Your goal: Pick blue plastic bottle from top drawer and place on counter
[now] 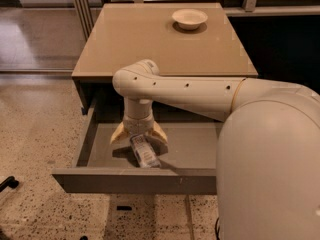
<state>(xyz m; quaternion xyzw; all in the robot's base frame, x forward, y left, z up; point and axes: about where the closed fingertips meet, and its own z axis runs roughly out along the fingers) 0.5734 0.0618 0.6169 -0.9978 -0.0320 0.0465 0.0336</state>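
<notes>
The blue plastic bottle point(144, 152) lies on its side on the grey floor of the open top drawer point(135, 179), near the front panel. My gripper point(139, 137) hangs down inside the drawer, open, its two yellowish fingers point(118, 134) spread either side of the bottle's upper end, just above it. The beige counter point(140, 39) lies behind and above the drawer. My white arm reaches in from the right and covers the drawer's right part.
A white bowl point(189, 18) stands at the back right of the counter. Speckled floor lies left of and in front of the cabinet. A dark object point(7, 184) pokes in at the left edge. Metal posts and a dark wall stand behind.
</notes>
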